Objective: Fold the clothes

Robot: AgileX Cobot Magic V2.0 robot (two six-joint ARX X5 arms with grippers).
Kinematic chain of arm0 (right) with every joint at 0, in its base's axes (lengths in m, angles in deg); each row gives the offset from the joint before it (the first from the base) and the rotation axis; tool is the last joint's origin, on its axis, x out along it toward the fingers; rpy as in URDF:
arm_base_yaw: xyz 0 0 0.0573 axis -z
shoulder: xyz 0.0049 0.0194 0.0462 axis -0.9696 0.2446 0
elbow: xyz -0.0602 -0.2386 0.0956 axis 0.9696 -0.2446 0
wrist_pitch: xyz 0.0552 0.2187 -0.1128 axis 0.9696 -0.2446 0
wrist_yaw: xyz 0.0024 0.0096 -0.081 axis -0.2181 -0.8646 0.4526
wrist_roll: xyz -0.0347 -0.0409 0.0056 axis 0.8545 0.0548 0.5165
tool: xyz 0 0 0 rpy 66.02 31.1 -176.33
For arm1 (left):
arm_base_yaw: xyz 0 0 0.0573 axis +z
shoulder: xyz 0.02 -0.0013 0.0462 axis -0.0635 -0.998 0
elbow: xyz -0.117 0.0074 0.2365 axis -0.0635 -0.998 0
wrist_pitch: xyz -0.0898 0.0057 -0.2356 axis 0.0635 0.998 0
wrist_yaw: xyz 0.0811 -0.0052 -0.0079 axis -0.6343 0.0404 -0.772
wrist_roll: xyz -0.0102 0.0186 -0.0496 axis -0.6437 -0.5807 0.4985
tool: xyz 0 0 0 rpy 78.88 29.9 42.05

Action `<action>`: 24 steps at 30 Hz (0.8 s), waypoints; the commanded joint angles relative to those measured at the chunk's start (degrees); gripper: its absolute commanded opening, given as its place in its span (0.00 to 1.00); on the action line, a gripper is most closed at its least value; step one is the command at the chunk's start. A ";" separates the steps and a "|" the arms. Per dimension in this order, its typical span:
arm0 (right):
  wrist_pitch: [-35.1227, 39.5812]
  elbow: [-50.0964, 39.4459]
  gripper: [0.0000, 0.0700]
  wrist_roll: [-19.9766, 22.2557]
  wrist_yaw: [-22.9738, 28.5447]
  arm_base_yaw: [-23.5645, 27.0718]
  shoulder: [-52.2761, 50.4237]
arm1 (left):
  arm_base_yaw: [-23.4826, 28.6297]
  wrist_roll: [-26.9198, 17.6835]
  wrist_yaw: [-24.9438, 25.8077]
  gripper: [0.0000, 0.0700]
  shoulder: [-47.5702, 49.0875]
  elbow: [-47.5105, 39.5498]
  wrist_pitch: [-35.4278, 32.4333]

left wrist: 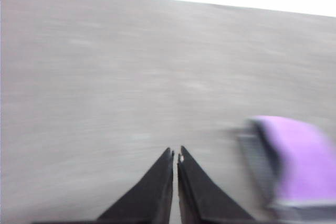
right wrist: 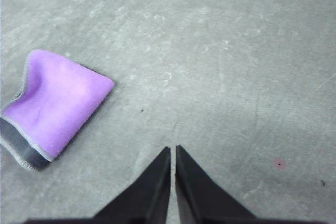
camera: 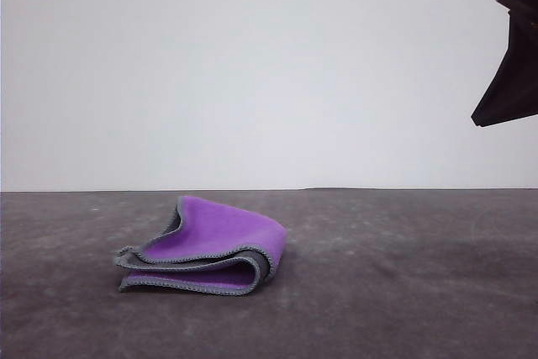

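Note:
The clothes [camera: 210, 245] lie folded into a small bundle on the grey table, left of centre, purple side up with dark grey layers and a light stitched edge showing at the front. My right gripper [camera: 509, 81] hangs high at the far right, well away from the bundle. In the right wrist view the right gripper [right wrist: 172, 149] is shut with nothing between its fingers, and the clothes [right wrist: 55, 106] lie off to one side. The left wrist view is blurred; the left gripper [left wrist: 175, 153] is shut and empty, the clothes [left wrist: 296, 161] beside it.
A grey table [camera: 403, 275] spreads wide to the right of the bundle and in front of it. A plain white wall [camera: 252, 65] rises behind the table's far edge.

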 commanded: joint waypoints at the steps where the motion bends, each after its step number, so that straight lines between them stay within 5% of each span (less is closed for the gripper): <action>1: 0.66 0.44 0.02 -0.39 -0.02 -0.24 0.31 | 1.14 -1.59 -1.29 0.00 2.57 -1.49 -0.61; 8: 0.71 0.44 0.02 -0.39 -0.01 -0.24 0.31 | 4.84 -1.44 -1.59 0.00 11.00 -7.20 -1.01; 24: 0.79 0.44 0.02 -0.39 -0.02 -0.24 0.31 | 5.49 -2.53 -1.87 0.00 11.16 -8.96 -1.31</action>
